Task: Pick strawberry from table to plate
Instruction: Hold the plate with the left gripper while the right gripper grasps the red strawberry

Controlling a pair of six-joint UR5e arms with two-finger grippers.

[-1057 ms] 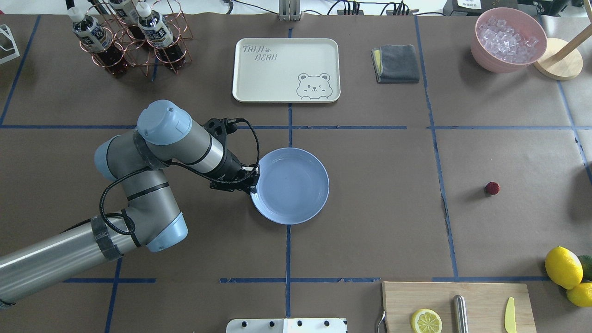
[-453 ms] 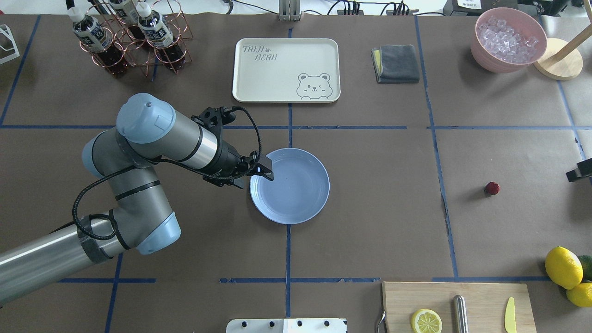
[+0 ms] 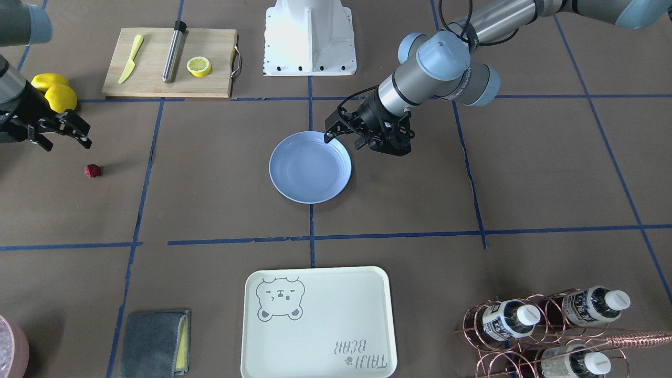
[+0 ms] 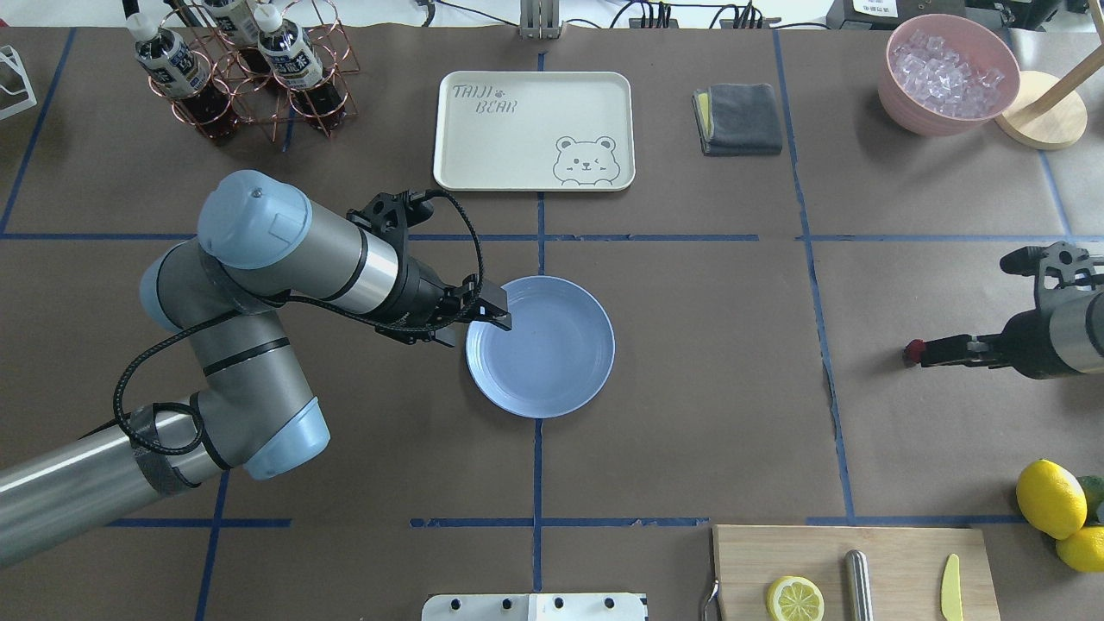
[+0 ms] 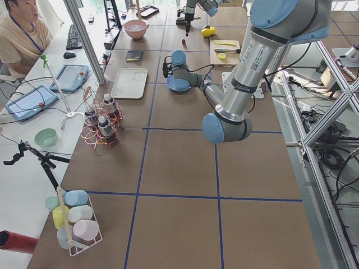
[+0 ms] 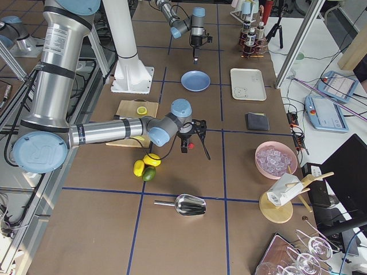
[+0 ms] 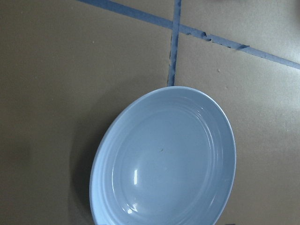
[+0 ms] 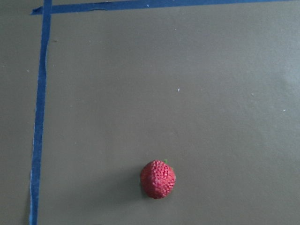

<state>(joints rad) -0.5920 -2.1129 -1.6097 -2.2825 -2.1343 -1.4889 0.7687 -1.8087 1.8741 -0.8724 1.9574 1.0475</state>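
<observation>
The small red strawberry [image 3: 93, 170] lies on the brown paper table [image 4: 690, 388] at the robot's right, also low in the right wrist view [image 8: 158, 179]. From overhead only an edge of the strawberry [image 4: 909, 348] shows past a finger. My right gripper [image 3: 65, 143] hangs open just above and beside it, holding nothing, and appears at the right of the overhead view [image 4: 944, 352]. The light-blue plate [image 4: 541, 347] sits empty at the table's middle [image 3: 310, 167] [image 7: 164, 159]. My left gripper [image 4: 476, 332] is open over the plate's left rim [image 3: 346, 139].
A cream bear tray [image 4: 535, 129] lies beyond the plate. A cutting board [image 4: 854, 569] with a lemon half and knife is at the near right, next to whole lemons [image 4: 1050, 498]. A pink ice bowl [image 4: 949, 73], grey cloth [image 4: 739, 118] and bottle rack [image 4: 250, 69] line the far edge.
My right arm has come in from the right edge and now hangs over the strawberry. My left gripper has lifted from the plate's rim and its arm has drawn back a little.
</observation>
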